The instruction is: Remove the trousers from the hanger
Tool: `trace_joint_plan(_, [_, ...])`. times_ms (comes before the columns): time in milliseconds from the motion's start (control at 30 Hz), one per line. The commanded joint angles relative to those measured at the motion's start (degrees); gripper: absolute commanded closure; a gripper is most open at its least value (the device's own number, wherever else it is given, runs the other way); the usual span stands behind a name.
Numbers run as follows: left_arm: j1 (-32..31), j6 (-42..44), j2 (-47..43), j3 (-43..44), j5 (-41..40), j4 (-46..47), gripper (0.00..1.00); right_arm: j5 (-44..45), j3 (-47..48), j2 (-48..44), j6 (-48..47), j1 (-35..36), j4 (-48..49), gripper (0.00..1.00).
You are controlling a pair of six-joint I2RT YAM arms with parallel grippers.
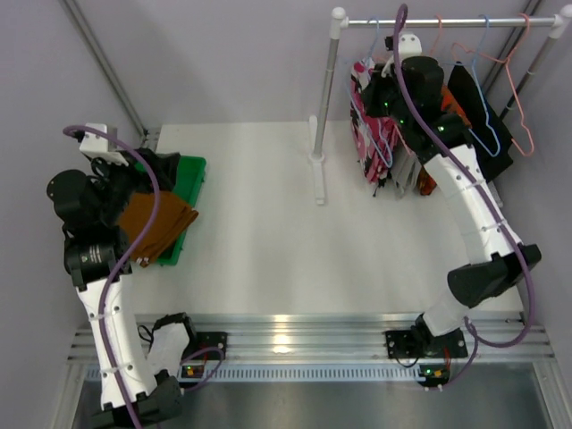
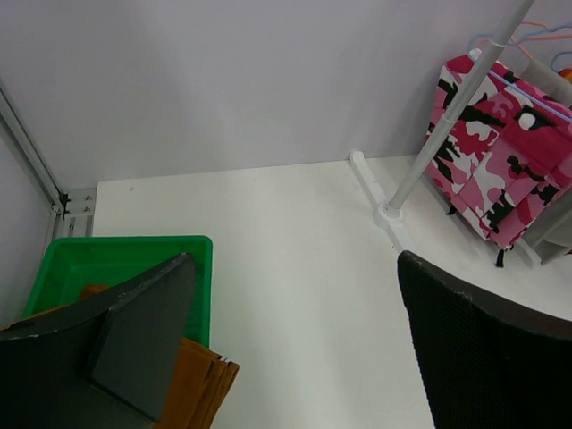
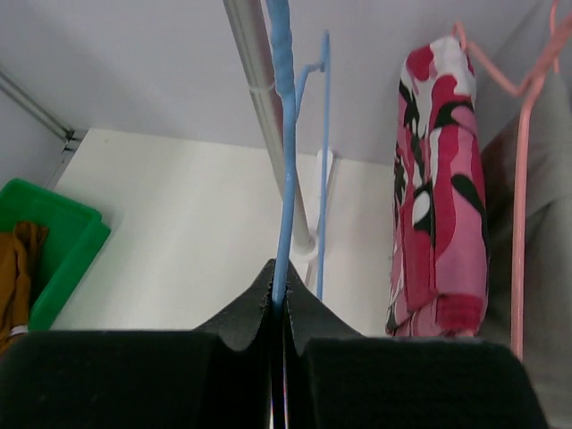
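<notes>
Spanning the top view, white table [image 1: 268,232] carries everything. Clothes rail [image 1: 447,20] stands at the back right.

2 pairs of trousers in view:
- Pink trousers [image 1: 371,134], white-and-black print, hang folded over a hanger at the rail's left end. Long axis vertical, fold up at the bar, loose ends pointing down at the table.
- Mustard-brown trousers [image 1: 156,223] lie folded at the left edge, off any hanger. 1 end sits in the green bin [image 1: 189,179], the other sticks out over the bin's near rim. Long axis runs diagonal in the top view.

Black garment [image 1: 487,134] hangs at the rail's right end, behind a bare pink hanger [image 1: 518,98].

Right fingers [image 3: 268,308] are up at the rail, beside the pink trousers. They are pressed together, clamped on the thin wire of a blue hanger [image 3: 284,134]; the wire rises straight up from between them.

Left fingers [image 2: 143,331] hover over the bin and the mustard-brown pair, spread wide apart, nothing between them.
</notes>
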Motion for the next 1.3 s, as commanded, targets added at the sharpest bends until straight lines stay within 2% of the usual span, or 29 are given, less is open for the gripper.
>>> trace_joint_plan(0, [0.1, -3.5, -2.5, 1.8, -0.4, -0.2, 0.01, 0.7, 8.0, 4.0, -3.8, -1.4, 9.5, 1.0])
trace_joint_plan(100, [0.2, -4.8, -4.2, 0.0, 1.6, 0.7, 0.01, 1.0, 9.0, 6.9, -5.3, -1.4, 15.6, 1.0])
trace_joint_plan(233, [0.2, -5.1, -5.4, -0.8, 2.0, 0.5, 0.01, 0.8, 18.0, 13.6, -5.2, -1.5, 14.5, 1.0])
trace_joint_plan(467, [0.2, -6.4, -7.2, -1.1, 1.1, 1.6, 0.01, 1.8, 25.7, 23.6, -8.4, -1.5, 15.9, 1.0])
trace_joint_plan(833, [0.2, -6.1, -7.7, -1.8, 1.0, 2.0, 0.01, -0.7, 17.9, 21.9, -4.8, -1.1, 15.3, 1.0])
trace_joint_plan(900, [0.2, -6.0, -7.3, -1.6, 1.0, 1.9, 0.01, -0.8, 16.8, 20.6, -4.4, -1.2, 15.1, 0.94])
trace_joint_plan(967, [0.3, -5.9, -6.9, -1.3, 0.8, 1.4, 0.01, -1.4, 14.9, 19.4, -4.2, -1.2, 15.1, 0.83])
trace_joint_plan(1200, [0.2, -5.1, -6.2, -0.5, 0.5, 1.8, 0.01, -5.4, 12.5, 11.9, -3.6, -1.2, 12.8, 0.71])
trace_joint_plan(1267, [0.3, -4.9, -6.1, -0.3, 0.3, 1.7, 0.01, -6.1, 12.0, 10.0, -3.6, -1.3, 10.4, 0.62])
